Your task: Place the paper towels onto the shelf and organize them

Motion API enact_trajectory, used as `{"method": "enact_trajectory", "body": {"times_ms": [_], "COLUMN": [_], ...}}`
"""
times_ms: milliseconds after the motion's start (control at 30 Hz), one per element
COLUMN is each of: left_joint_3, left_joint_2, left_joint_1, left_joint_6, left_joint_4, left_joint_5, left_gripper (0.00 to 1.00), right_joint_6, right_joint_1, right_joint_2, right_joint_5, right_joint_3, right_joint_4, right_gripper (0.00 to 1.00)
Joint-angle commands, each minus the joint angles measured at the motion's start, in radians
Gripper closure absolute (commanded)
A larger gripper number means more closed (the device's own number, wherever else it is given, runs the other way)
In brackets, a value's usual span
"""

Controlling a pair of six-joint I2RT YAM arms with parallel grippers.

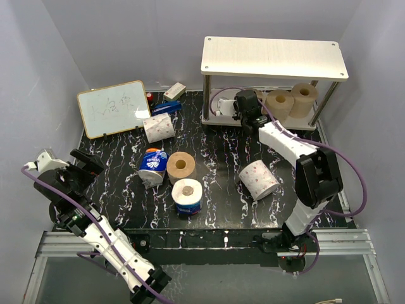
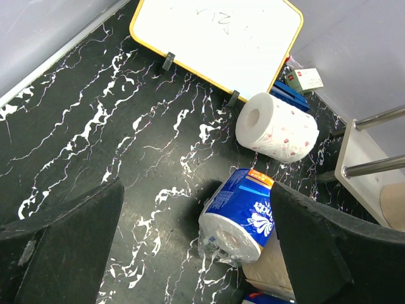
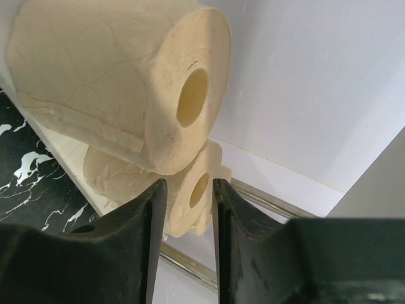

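where the shelf [image 1: 274, 58] stands at the back right of the table [image 1: 221, 142], two rolls stand upright on its lower board. they sit toward its right end, just beside each other: the left tan roll [image 1: 280, 104] [image 3: 114, 82] and the right tan roll [image 1: 304, 98] [image 3: 120, 180], cores facing up. the right gripper [image 1: 254, 113] [image 3: 190, 190] is under the top board, just left of them. its jaws are a narrow gap apart with nothing between them. the left tan roll looms just beyond the fingertips, but whether they touch it i cannot tell. the right arm [image 1: 291, 145] slants across the shelf's open front, and a purple cable [image 1: 221, 92] loops by the shelf's left front leg.

in front of the shelf, well apart from it, a spotted roll [image 1: 258, 179] lies on its side. left of the shelf are four more:
- a second spotted roll [image 1: 158, 127] [image 2: 278, 126] on its side
- a blue roll [image 1: 152, 166] [image 2: 237, 215] lying down
- an upright tan roll [image 1: 180, 167] [image 2: 272, 272] just beside the blue one
- a banded roll [image 1: 187, 196] standing nearest the arms

a whiteboard [image 1: 114, 107] [image 2: 221, 38] leans at the back, far left of the shelf. between it and the shelf are a small box [image 1: 174, 92] [image 2: 304, 79] and a blue thing [image 1: 166, 109] [image 2: 291, 95].

farthest from the shelf, the left gripper [image 1: 81, 168] [image 2: 196, 189] hangs over the table's left edge. its jaws are wide apart and hold nothing.
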Motion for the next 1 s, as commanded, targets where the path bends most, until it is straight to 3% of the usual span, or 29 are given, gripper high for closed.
{"method": "enact_trajectory", "body": {"times_ms": [0, 67, 167, 233, 333, 467, 667, 800, 967], "left_joint_3": [0.001, 0.002, 0.001, 0.002, 0.004, 0.001, 0.004, 0.001, 0.002], "left_joint_2": [0.014, 0.018, 0.028, 0.037, 0.04, 0.054, 0.084, 0.071, 0.068], "left_joint_1": [0.009, 0.01, 0.009, 0.009, 0.009, 0.01, 0.01, 0.01, 0.011], "left_joint_6": [-0.002, -0.001, 0.004, 0.006, 0.009, 0.016, 0.021, 0.012, 0.003], "left_joint_4": [0.001, -0.002, 0.0, -0.003, -0.004, -0.002, -0.008, -0.003, -0.006], "left_joint_5": [0.012, 0.013, 0.019, 0.024, 0.024, 0.045, 0.047, 0.028, 0.004], "left_gripper": [0.02, 0.02, 0.02, 0.02, 0.02, 0.02, 0.02, 0.02, 0.02], "right_joint_6": [-0.012, -0.017, -0.015, 0.075, 0.228, 0.414, 0.633, 0.889, 1.34], "right_joint_1": [0.056, 0.113, 0.187, 0.197, 0.196, 0.196, 0.196, 0.196, 0.199], "right_joint_2": [-0.112, -0.167, -0.254, -0.295, -0.334, -0.363, -0.298, -0.203, -0.169], "right_joint_5": [0.022, 0.044, 0.073, 0.027, -0.144, -0.421, -0.787, -0.949, -1.089], "right_joint_3": [-0.033, -0.047, -0.074, -0.04, 0.081, 0.2, 0.208, 0.222, 0.139], "right_joint_4": [0.037, -0.045, -0.154, -0.278, -0.498, -0.649, -0.747, -0.646, -0.34], "right_gripper": [0.64, 0.49, 0.42, 0.36, 0.03, 0.02, 0.02, 0.02, 0.05]}}
